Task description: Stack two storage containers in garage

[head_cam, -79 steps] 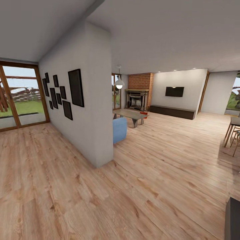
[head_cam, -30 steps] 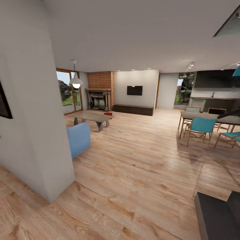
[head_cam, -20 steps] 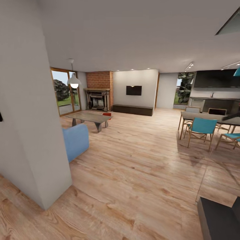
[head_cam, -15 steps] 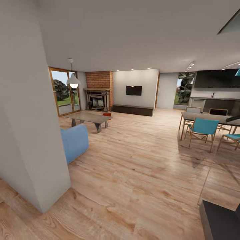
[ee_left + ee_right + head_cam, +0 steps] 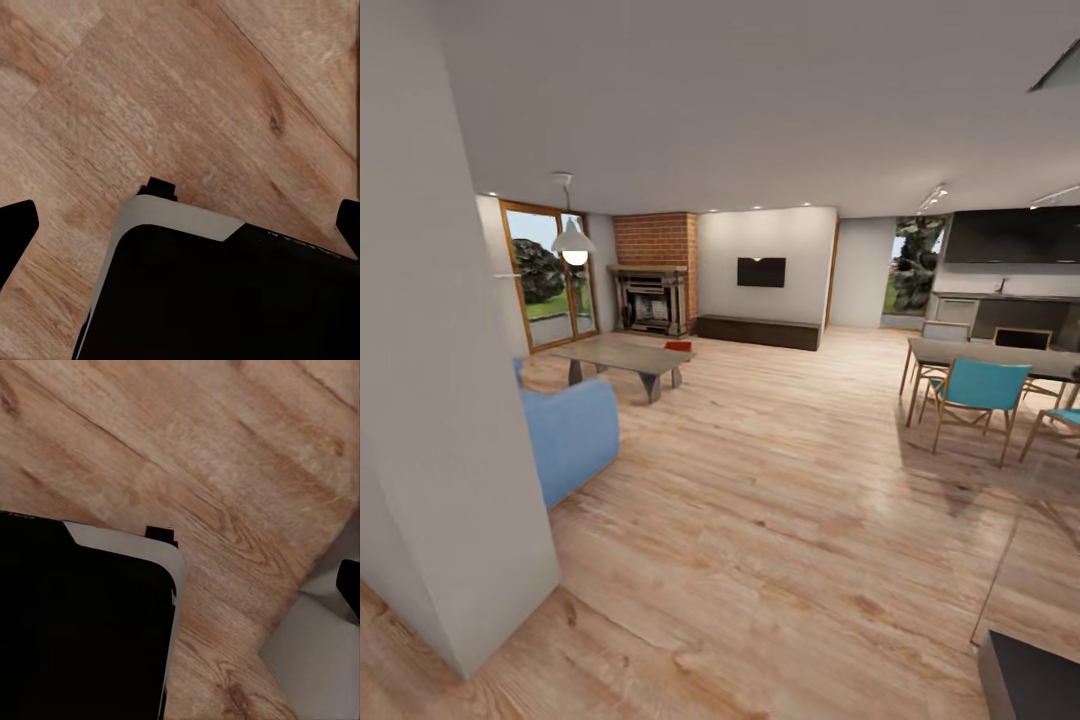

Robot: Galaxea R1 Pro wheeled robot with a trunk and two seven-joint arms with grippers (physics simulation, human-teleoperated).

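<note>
One storage container (image 5: 679, 346), a small orange-red shape, is seen far across the living room, at the far end of the grey coffee table (image 5: 622, 355); whether it rests on the table or on the floor behind it cannot be told. Only one container can be made out. A brick fireplace (image 5: 652, 285) is set in the far wall behind the table, with wood-framed glass doors (image 5: 547, 275) beside it and a pendant lamp (image 5: 574, 241) hung above the table. A blue sofa (image 5: 568, 433) is partly hidden by a white wall corner (image 5: 450, 420) close at the head view's left. A light wood plank floor (image 5: 790, 500) is spread between. A dark screen (image 5: 761, 272) is mounted on the far white wall above a low dark cabinet (image 5: 758, 331). At the right, a dining table (image 5: 990, 358) with teal chairs (image 5: 980, 392) is placed before a dark kitchen.

In the left wrist view, dark fingers (image 5: 16, 232) are seen spread wide at both edges, with nothing between them but the robot's black base (image 5: 217, 292) and floor. In the right wrist view one dark fingertip (image 5: 349, 585) is glimpsed; the state of those fingers cannot be told.
</note>
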